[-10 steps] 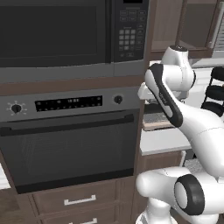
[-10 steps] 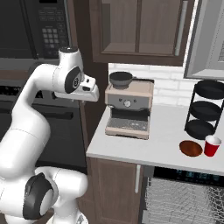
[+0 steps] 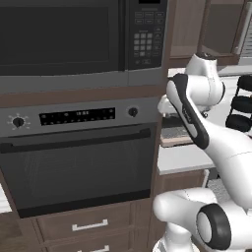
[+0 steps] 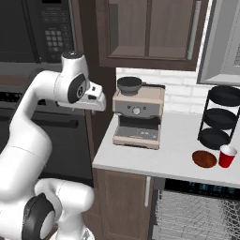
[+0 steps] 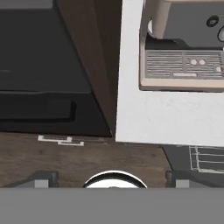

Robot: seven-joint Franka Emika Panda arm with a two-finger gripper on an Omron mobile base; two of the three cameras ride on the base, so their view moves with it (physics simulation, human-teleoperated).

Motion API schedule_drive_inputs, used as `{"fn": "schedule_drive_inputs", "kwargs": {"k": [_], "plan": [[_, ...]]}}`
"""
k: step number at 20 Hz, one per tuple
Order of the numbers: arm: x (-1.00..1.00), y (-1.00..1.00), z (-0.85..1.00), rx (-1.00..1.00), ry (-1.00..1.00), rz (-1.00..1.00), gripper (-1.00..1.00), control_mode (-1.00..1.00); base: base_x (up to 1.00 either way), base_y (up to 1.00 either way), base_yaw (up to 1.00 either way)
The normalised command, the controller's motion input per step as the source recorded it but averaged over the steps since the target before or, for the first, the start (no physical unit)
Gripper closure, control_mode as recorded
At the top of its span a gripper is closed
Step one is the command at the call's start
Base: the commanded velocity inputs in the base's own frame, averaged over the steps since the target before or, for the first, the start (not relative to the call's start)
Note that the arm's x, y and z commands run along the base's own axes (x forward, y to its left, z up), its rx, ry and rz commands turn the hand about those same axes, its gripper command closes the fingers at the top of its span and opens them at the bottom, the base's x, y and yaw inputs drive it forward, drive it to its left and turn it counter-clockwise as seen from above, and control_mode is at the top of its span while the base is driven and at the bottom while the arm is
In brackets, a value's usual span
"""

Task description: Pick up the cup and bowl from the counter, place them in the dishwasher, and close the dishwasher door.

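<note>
Microwave [image 3: 83, 37] at far left of left base view, above black oven [image 3: 78, 157] with knobs and dark glass door; pale drawer pulls below. White arm rising right of oven, hand raised over the near-left corner of the tabletop [image 4: 173, 154]. Tool [image 4: 96, 104] at the end of the hand in right base view, held high above the tabletop's left edge, beside the dark cabinet upright; finger tips [image 5: 41, 179] standing far apart at the two bottom corners of hand view, nothing between them, nothing held. Hand view looking straight down: oven front at left, brown upright, then pale tabletop, floor below. Beige coffee machine [image 4: 138, 117] with a dark round top piece next on the tabletop, against the white-tiled wall; drip grille [image 5: 183, 63] visible in hand view. Further right, bowl [image 4: 205, 159], reddish-brown, flat on the tabletop near its front edge. Cup [image 4: 227, 156], red with white inside, upright, just beside the bowl on its right; touching or not cannot be told. Black three-tier round rack [image 4: 219, 117] directly behind both. Below the tabletop at lower right, dishwasher [image 4: 197, 211] open, white wire rack exposed. Cup and bowl both well apart from the tool, on the far right of the tabletop.
</note>
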Motion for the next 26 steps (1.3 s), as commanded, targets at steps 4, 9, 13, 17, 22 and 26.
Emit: {"fn": "schedule_drive_inputs", "kwargs": {"k": [4,9,13,17,22,26], "plan": [[-0.14,-0.03,-0.15,0.0,-0.01,0.0,-1.0,-1.0,0.0,0.0,0.0],[0.0,0.0,0.0,0.0,0.0,0.0,-1.0,1.0,-0.08,0.0,-0.09],[0.0,0.0,0.0,0.0,0.0,0.0,-1.0,1.0,-0.3,0.22,-0.65],[0.0,0.0,0.0,0.0,0.0,0.0,-1.0,1.0,-0.29,0.34,-0.69],[0.0,0.0,0.0,0.0,0.0,0.0,-1.0,1.0,-0.09,0.35,-0.68],[0.0,0.0,0.0,0.0,0.0,0.0,-1.0,1.0,-0.01,0.25,-0.6]]}}
